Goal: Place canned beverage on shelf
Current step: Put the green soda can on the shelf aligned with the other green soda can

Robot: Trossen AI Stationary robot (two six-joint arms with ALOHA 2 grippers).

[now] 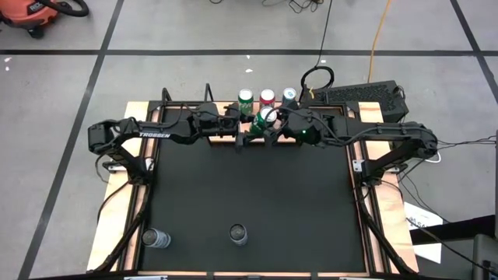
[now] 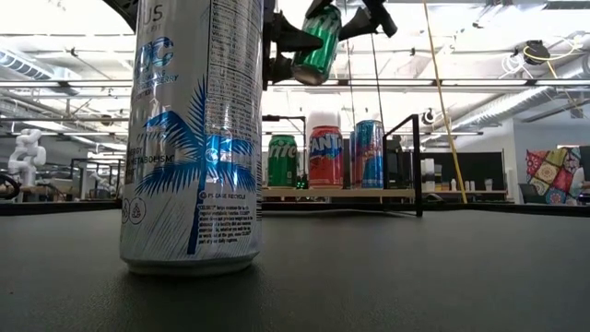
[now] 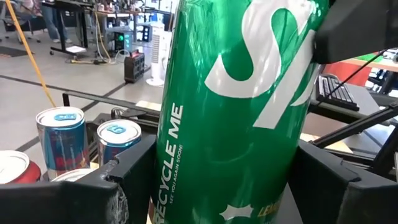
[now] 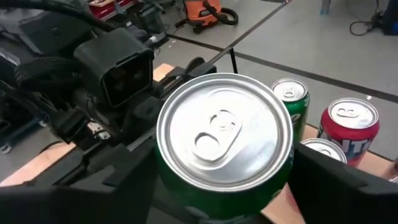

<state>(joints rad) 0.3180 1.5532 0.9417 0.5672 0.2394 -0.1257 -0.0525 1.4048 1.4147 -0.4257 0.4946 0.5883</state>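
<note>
Above the shelf (image 1: 261, 131) I saw both grippers, left (image 1: 247, 124) and right (image 1: 274, 128), clamped on the tilted green Sprite can (image 1: 266, 118); I judged it needed uprighting beside the standing cans (image 2: 325, 157) before release.

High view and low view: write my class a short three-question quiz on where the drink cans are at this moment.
1. How many cans stand on the light-wood shelf board?
2. True or false: the green aluminium soft-drink can rests on the black tabletop.
3. Which thing stands nearest the low camera?
A) the tall white aluminium can with a blue palm print
B) a red plastic bottle
C) a cardboard box

Key
1. Five.
2. False: it hangs tilted in the air above the shelf, gripped by the left claw.
3. A.
</note>
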